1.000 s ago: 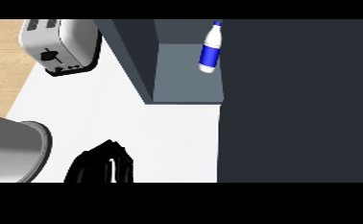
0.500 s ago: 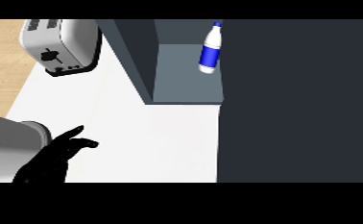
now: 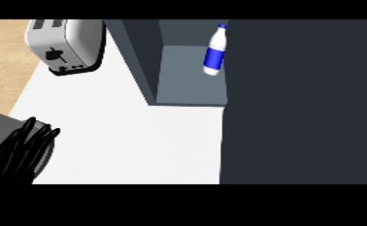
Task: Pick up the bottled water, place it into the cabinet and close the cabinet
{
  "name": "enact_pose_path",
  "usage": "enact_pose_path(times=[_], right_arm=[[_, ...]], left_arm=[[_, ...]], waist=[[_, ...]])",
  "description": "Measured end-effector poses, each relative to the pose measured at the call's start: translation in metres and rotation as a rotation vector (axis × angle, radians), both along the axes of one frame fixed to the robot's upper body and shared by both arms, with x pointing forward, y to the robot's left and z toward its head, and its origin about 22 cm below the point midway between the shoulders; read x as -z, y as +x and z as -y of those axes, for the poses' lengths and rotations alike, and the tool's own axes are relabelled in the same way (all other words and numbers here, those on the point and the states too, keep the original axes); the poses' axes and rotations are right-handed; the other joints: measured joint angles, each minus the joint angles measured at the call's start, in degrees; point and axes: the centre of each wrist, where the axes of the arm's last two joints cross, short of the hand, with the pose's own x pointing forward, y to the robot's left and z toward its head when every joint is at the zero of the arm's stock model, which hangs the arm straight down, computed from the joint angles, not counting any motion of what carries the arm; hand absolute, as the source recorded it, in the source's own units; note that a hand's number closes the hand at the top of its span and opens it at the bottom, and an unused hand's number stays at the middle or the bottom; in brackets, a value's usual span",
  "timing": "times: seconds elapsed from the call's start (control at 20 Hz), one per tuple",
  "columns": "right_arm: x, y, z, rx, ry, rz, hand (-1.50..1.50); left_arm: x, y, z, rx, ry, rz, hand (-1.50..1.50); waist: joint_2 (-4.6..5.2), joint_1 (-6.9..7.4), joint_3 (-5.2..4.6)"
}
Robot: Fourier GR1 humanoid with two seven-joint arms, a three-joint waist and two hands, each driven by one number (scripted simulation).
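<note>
The bottled water (image 3: 213, 50), white with a blue label and blue cap, stands inside the open grey cabinet (image 3: 188, 77), at the right of its shelf. A large dark panel (image 3: 294, 99), apparently the cabinet's door, covers the whole right side and its edge runs just beside the bottle. My left hand (image 3: 23, 152) shows at the lower left edge over the white counter, fingers straight and close together, pointing up and right, far from the bottle and holding nothing. The right hand shows nowhere.
A silver toaster (image 3: 64, 43) stands at the back left of the white counter (image 3: 136, 137). A grey rounded object (image 3: 10, 123) lies at the left edge, partly behind my hand. Wooden floor (image 3: 10, 60) shows past the counter's left edge.
The left hand has drawn back toward the lower left edge, and its spread fingers have come together. The bottle and the dark panel have not moved.
</note>
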Motion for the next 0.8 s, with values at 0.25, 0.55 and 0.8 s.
enact_pose_path(times=[0.25,0.55,0.8], right_arm=[[-0.002,0.014,-0.012,-0.097,-0.015,0.017,1.5],[-0.008,0.031,-0.027,-0.182,-0.054,0.032,1.5],[-0.011,0.044,-0.044,-0.209,-0.053,0.023,1.5]], left_arm=[[-0.004,-0.005,-0.014,-0.004,0.0,-0.014,-1.5],[-0.008,-0.012,-0.026,-0.009,-0.005,-0.024,-1.5],[-0.011,-0.018,-0.036,-0.005,0.004,-0.037,-1.5]], waist=[[-0.37,0.57,-0.33],[-0.77,1.12,-0.5],[-0.77,1.75,-0.58]])
